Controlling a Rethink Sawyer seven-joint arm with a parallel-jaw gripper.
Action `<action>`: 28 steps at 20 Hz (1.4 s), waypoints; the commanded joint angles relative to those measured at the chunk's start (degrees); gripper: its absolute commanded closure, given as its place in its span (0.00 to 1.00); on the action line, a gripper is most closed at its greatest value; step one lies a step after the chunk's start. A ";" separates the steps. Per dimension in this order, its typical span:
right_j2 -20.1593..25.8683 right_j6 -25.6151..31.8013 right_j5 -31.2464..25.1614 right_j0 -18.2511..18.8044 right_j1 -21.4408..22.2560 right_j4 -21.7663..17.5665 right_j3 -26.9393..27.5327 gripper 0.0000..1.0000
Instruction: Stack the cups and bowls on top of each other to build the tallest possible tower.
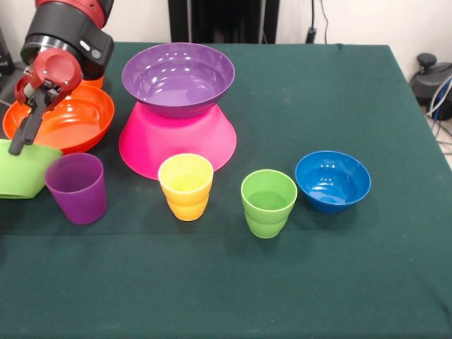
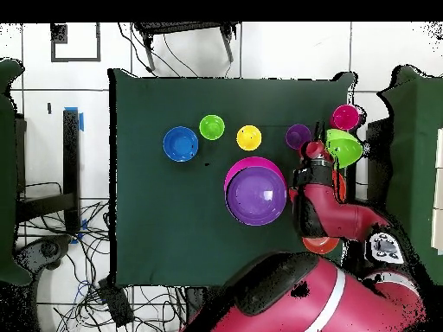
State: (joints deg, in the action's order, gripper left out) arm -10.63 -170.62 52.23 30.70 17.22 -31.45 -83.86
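Note:
My gripper (image 1: 15, 143) reaches down at the far left, shut on the rim of the lime green bowl (image 1: 28, 173), which hangs tilted beside the purple cup (image 1: 76, 187). In the overhead view the gripper (image 2: 326, 152) meets that bowl (image 2: 348, 149) near the table's edge. The tower is the purple bowl (image 1: 178, 74) upright on the inverted pink bowl (image 1: 176, 145). The large orange bowl (image 1: 63, 120) sits under my arm. The yellow cup (image 1: 186, 186), green cup (image 1: 268, 203) and small blue bowl (image 1: 332, 180) stand in a row. The pink cup (image 2: 346, 117) shows only overhead.
A sliver of the small orange bowl (image 1: 93, 82) shows behind the arm. The green tablecloth (image 1: 318, 268) spreads wide in front of the row of cups. The lime bowl reaches past the table's left edge in the front view.

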 commanded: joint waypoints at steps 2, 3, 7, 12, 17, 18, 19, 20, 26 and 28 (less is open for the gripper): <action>4.45 -5.09 -7.60 -2.58 2.16 -3.60 -3.37 0.00; 4.41 -5.24 -7.88 -2.60 2.62 -3.81 -3.66 0.00; 4.26 -5.22 -7.87 -2.61 3.25 -3.72 -4.67 0.00; 4.84 -4.54 -5.65 -1.76 0.50 -3.06 -3.97 0.00; 4.38 -4.09 -4.30 -1.70 0.03 -2.48 -4.97 0.00; 4.21 -3.78 -3.63 -1.72 -0.28 -1.90 -5.38 0.00; 4.17 -3.71 -3.34 -1.70 -0.44 -1.64 -5.62 0.00; 4.05 -3.37 -2.68 -1.75 -0.78 -1.05 -5.96 0.00; 4.32 -2.41 -0.69 -1.36 -2.61 -0.27 -6.01 0.00; 4.15 -2.03 -0.22 -1.36 -2.75 0.11 -6.21 0.00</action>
State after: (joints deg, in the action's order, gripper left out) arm -10.67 -170.62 52.25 30.71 19.11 -31.44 -87.52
